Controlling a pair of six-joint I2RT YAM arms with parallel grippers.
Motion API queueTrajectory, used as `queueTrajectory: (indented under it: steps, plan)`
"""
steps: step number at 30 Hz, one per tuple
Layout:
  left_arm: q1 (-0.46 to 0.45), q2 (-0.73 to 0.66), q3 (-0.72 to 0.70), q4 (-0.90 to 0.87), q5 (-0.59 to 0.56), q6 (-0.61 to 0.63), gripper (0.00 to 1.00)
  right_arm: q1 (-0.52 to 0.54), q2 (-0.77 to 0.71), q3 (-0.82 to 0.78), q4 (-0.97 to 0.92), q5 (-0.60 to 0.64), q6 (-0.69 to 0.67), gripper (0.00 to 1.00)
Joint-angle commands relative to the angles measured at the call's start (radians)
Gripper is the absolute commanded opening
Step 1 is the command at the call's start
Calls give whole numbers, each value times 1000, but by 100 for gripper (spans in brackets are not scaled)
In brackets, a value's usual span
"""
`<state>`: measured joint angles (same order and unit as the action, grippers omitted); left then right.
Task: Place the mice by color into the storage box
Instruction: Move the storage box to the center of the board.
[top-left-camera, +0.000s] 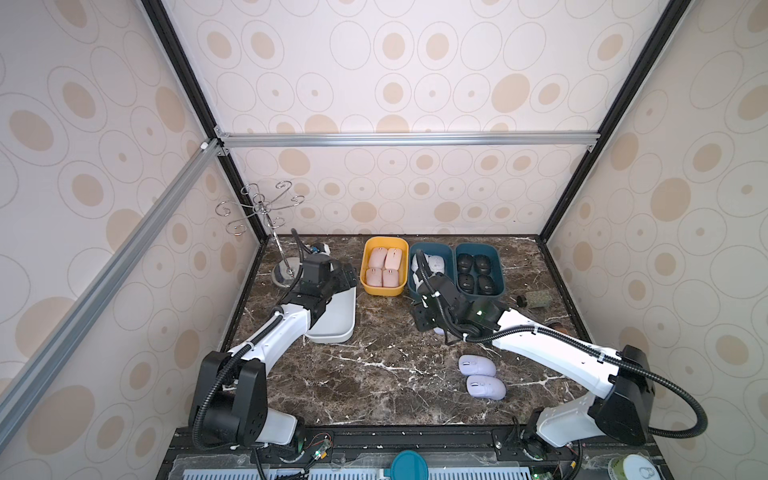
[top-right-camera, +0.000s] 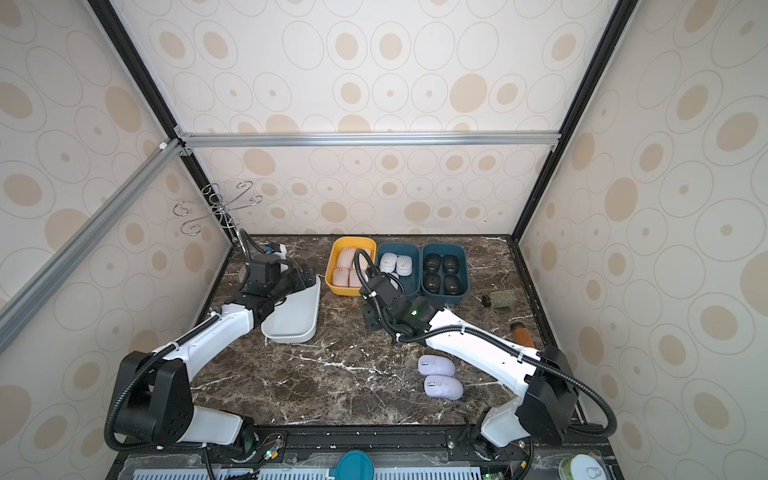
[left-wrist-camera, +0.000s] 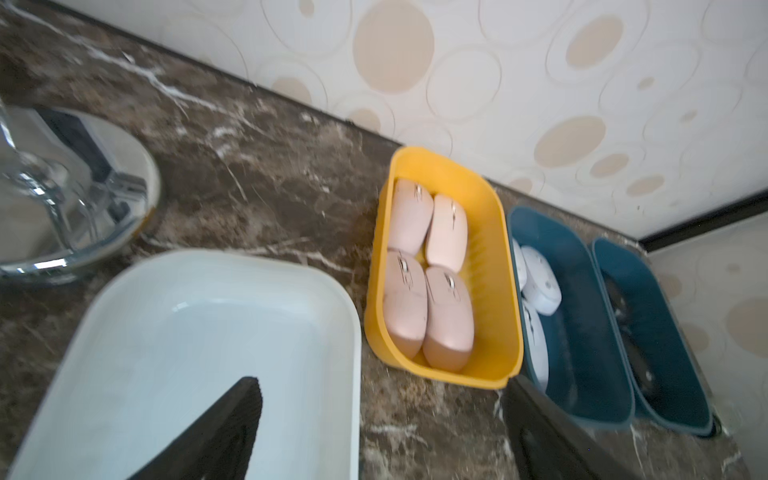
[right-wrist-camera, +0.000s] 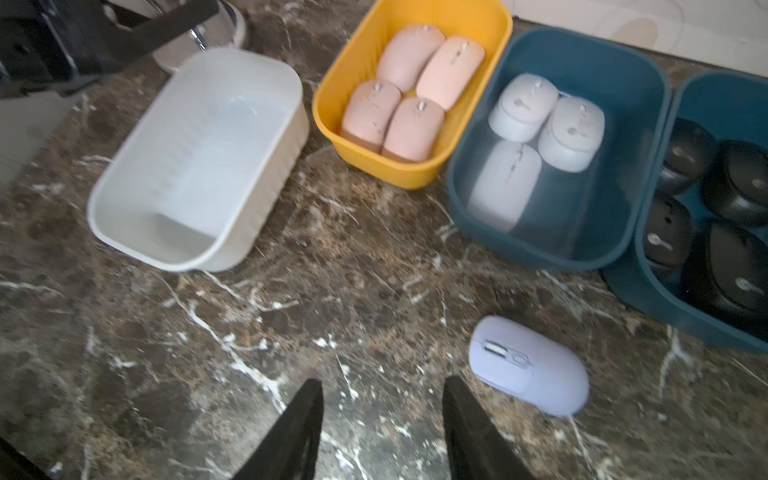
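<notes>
Four pink mice (top-left-camera: 383, 267) fill the yellow box (top-left-camera: 365, 286). Three white mice (right-wrist-camera: 523, 106) lie in the middle teal box (right-wrist-camera: 582, 249), and four black mice (top-left-camera: 476, 272) in the far-right teal box (top-left-camera: 500, 286). The white box (top-left-camera: 338, 332) is empty. Two lavender mice (top-left-camera: 477, 365) (top-left-camera: 485, 386) lie side by side at the front right of the table. A third lavender mouse (right-wrist-camera: 530, 365) lies on the table just beside my right gripper (right-wrist-camera: 382, 415), which is open and empty. My left gripper (left-wrist-camera: 382, 415) is open and is above the white box.
A metal hook stand (top-left-camera: 266, 208) with a round base (left-wrist-camera: 62, 199) stands at the back left, beside my left arm. A green cylinder (top-left-camera: 536, 300) and a brown item (top-right-camera: 521, 332) lie near the right wall. The boxes line the back wall.
</notes>
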<state>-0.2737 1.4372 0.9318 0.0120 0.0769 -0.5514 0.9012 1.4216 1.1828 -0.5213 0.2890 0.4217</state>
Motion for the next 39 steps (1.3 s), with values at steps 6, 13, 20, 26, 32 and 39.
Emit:
queueTrajectory:
  steps: [6,13,20,26,32,39]
  plan:
    - [-76,124,-38,-165,-56,74,77,-5,-100,-123,-36,23,23,55]
    - [-105,192,-43,-158,-57,67,55,-5,-104,-113,-64,12,32,55]
    - [-157,57,-143,-148,-93,-13,7,-5,-141,-127,-89,55,34,55]
    - [-289,-128,-314,-53,-101,-260,0,-22,-185,-159,-150,123,78,55]
    - [-539,-155,-418,107,-199,-564,0,-75,-228,-233,-211,135,155,54]
    - [-707,49,-348,305,-183,-775,0,-97,-246,-284,-251,152,181,56]
